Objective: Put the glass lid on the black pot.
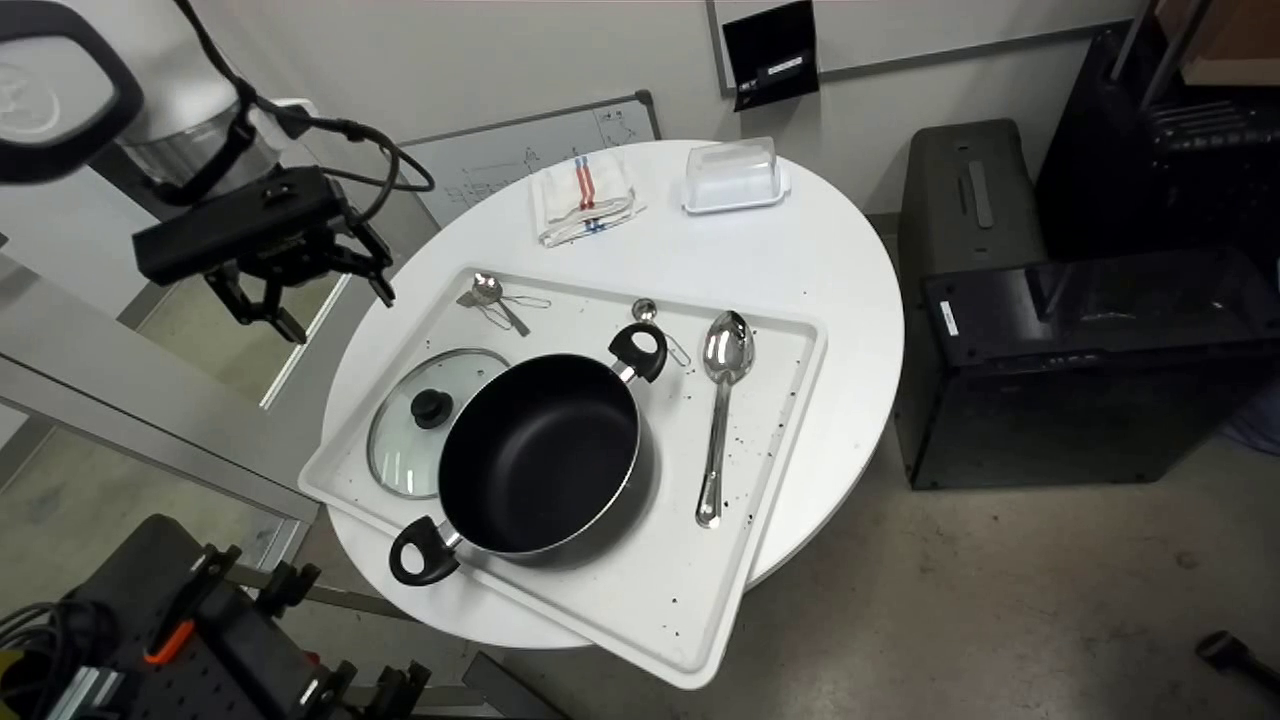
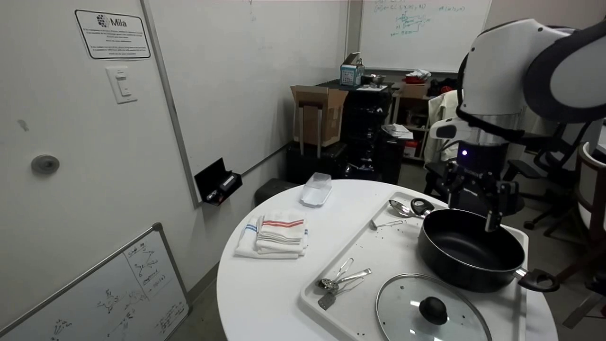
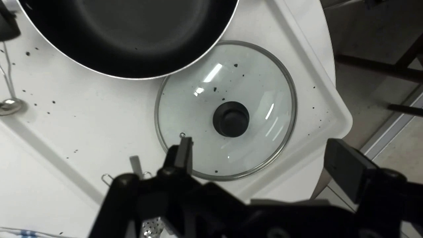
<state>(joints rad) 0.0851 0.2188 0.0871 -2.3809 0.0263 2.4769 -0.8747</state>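
Observation:
The glass lid [image 1: 398, 452] lies knob up on the white tray, beside the black pot [image 1: 540, 455]. Both also show in an exterior view, the lid [image 2: 402, 310] and the pot [image 2: 466, 246]. In the wrist view the lid [image 3: 188, 105] lies in the middle, its dark knob upward, and the pot [image 3: 142, 36] is at the top. The pot's rim hides a small part of the lid's edge; I cannot tell if they touch. The pot is uncovered and its visible inside is empty. My gripper [image 1: 343, 315] is open and empty, raised above the tray; its fingers [image 3: 259, 145] are spread wide.
The tray [image 1: 640, 620] sits on a round white table [image 1: 850, 270]. A large spoon [image 1: 722, 400] and small metal utensils [image 1: 500, 300] lie on the tray. Folded towels [image 1: 585, 195] and a butter dish [image 1: 735, 175] stand at the table's far side.

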